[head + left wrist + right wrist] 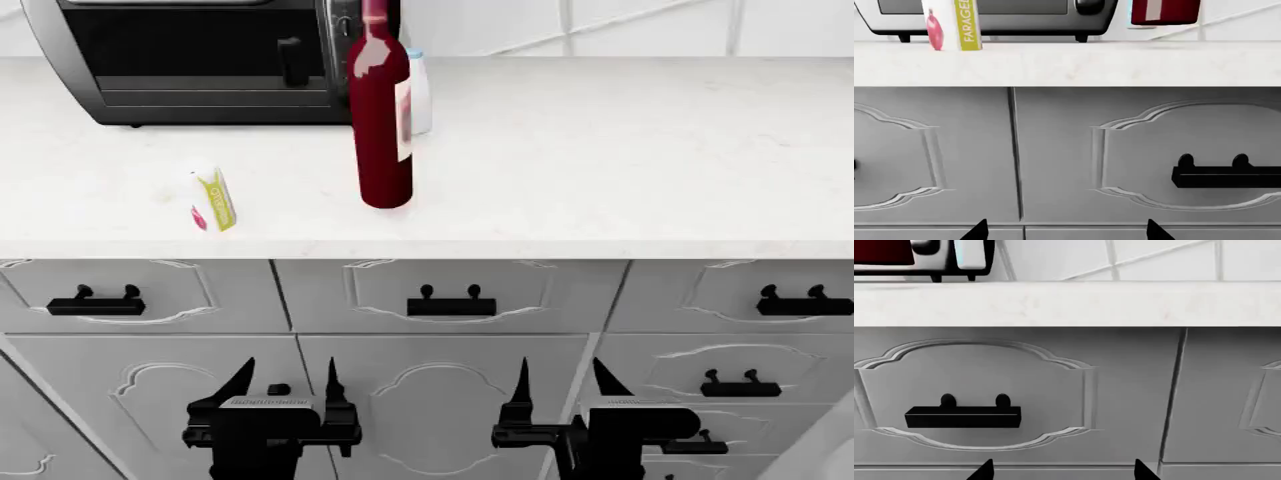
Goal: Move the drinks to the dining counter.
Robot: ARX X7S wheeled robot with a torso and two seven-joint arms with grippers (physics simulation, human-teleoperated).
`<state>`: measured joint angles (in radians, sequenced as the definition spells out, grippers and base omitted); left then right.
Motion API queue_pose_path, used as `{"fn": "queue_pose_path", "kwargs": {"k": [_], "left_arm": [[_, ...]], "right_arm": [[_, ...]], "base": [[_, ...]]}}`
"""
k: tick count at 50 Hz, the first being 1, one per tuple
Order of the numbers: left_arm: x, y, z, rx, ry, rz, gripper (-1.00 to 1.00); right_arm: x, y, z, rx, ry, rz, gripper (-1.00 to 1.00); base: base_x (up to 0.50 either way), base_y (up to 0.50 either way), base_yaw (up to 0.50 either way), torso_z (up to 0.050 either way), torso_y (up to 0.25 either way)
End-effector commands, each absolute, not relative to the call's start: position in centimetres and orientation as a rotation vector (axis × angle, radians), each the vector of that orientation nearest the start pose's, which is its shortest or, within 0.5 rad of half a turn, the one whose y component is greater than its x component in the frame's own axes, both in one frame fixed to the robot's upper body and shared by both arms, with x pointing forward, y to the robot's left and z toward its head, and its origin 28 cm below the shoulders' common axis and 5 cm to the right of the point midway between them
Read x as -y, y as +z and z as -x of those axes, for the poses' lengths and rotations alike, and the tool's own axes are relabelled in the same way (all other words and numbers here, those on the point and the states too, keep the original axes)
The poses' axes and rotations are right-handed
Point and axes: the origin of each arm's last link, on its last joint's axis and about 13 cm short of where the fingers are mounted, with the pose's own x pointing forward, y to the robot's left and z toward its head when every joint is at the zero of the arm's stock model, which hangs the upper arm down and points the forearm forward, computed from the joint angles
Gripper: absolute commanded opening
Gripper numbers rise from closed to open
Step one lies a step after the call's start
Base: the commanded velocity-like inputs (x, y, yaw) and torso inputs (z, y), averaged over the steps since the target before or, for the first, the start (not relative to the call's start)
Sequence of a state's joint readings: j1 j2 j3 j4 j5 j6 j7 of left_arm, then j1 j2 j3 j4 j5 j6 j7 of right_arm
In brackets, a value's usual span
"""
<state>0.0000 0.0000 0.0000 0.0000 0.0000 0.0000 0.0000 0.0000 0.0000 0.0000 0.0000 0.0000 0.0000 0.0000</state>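
three drinks stand on the faintly marbled white countertop [601, 170]: one tall glossy dark-red wine bottle [382, 120], one small boxy white carton [214, 199] near the front edge, and one pale plastic bottle [419, 92], half hidden behind the wine, probably cylindrical. left gripper [283, 388] and right gripper [558, 385] hang spread apart, empty, before the light-grey panelled cabinets [441, 400].

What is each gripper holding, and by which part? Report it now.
Nothing is held. The left gripper and right gripper hang open in front of the cabinet doors, jaws empty. The wine bottle, carton and plastic bottle stand untouched on the countertop.
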Motion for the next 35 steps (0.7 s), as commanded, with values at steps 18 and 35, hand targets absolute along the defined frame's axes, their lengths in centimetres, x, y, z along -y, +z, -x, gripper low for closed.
{"fn": "queue_pose_path", "kwargs": {"k": [18, 35], "left_arm": [[-20.8, 3.4, -20.7, 0.053, 0.023, 0.051, 1.00], [-26.6, 20.8, -18.3, 0.294, -0.162, 0.268, 1.00]], "right_arm": [[9.1, 3.5, -20.6, 0.053, 0.080, -0.034, 1.00], [11.1, 21.5, -19.4, 0.283, 0.223, -0.136, 1.00]], "base": [[0.00, 0.00, 0.00, 0.000, 0.000], [0.00, 0.00, 0.00, 0.000, 0.000]]}}
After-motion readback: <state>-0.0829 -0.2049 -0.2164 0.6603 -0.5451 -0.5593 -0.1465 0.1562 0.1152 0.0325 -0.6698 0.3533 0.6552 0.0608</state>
